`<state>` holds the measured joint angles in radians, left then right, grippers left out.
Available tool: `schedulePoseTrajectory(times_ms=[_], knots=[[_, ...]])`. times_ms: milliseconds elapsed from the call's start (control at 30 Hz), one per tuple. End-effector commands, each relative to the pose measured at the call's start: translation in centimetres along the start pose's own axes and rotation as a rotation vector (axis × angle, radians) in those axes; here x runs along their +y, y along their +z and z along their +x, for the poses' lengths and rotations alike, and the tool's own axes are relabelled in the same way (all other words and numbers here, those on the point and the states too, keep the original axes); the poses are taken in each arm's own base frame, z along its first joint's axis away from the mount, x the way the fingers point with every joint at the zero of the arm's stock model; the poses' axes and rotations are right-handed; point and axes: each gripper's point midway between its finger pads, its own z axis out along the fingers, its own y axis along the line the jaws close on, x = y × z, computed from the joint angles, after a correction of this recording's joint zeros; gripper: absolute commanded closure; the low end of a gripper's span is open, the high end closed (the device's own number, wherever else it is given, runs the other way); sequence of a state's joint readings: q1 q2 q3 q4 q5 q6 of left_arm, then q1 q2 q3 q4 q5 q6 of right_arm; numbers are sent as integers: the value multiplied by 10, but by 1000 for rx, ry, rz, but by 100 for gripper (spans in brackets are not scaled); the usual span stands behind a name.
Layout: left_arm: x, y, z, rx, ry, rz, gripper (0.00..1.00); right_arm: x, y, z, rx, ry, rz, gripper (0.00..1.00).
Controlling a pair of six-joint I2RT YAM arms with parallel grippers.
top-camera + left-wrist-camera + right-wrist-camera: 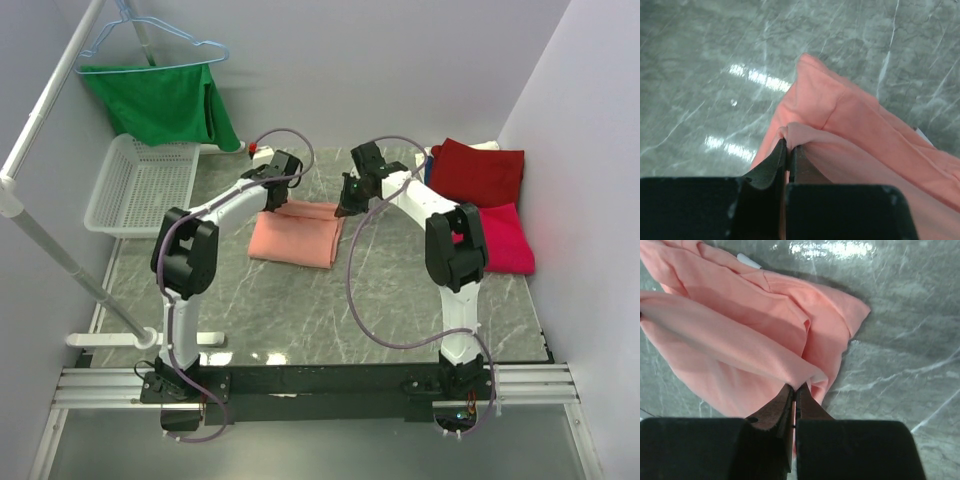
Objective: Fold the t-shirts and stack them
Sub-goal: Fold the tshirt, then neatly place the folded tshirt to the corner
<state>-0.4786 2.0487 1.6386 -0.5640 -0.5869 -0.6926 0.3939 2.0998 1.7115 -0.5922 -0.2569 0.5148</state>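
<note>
**Soft salmon tee pinched at both far corners**

We find the salmon-pink t-shirt [297, 238] lying partly folded near the middle of the marble table [300, 320]. The left gripper [788, 146] is clamped on a bunched fold at the shirt's 11 o'clock corner. The right gripper [796, 388] is nipped onto a fold at its 1 o'clock corner. In both wrist views we see cloth caught between the closed jaws.

We judge the cloth light, thin and limp. It sags and wrinkles, keeps no shape of its own, and will likely slide easily over the glossy top. It drapes from wherever it is held, so we favour two matching edge points, catching every layer, with the span between them kept taut.

The dark red t-shirt [478, 170] and the crimson-pink t-shirt [505, 240] lie at 2 and 3 o'clock, well apart from it.
</note>
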Motion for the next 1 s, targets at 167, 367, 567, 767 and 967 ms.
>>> schedulePoseTrajectory(times_ms=[167,367,567,767,967], knots=[[-9,33,-36,-13,1,29,36,-5,-3,-24,-14,26,-1,73],[0,28,-83,-131,-77,20,15,-5,-16,-43,-72,52,-4,62],[14,11,-98,-166,-92,2,12,-15,-30,-36,-80,19,44,59],[45,10,-69,-98,-114,-82,11,-14,-38,3,-73,-30,-30,31],[95,10,-64,-76,-232,-207,10,-7,-34,24,-63,-29,-134,25]])
